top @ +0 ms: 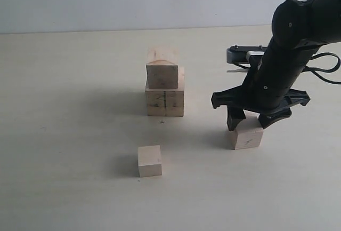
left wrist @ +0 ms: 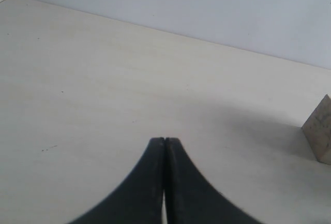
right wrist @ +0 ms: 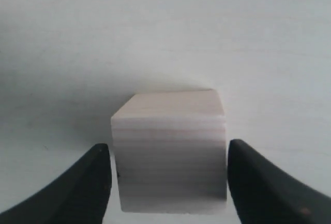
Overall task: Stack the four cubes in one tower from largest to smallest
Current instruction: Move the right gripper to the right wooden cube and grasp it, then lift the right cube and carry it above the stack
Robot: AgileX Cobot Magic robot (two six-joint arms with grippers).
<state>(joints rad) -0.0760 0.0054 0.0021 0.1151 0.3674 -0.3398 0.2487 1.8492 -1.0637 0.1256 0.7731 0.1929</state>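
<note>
Two pale wooden cubes are stacked mid-table: the largest cube, with a dark line on its front, carries the second cube. A small cube stands alone nearer the front. To the right, another cube rests on the table. My right gripper straddles it from above, open, with a thin gap showing at each fingertip. My left gripper is shut on nothing, high over bare table. It is out of the exterior view.
The pale table top runs back to a white wall. A corner of one wooden cube shows at the edge of the left wrist view. The right arm's black body and cables hang over the table's right side.
</note>
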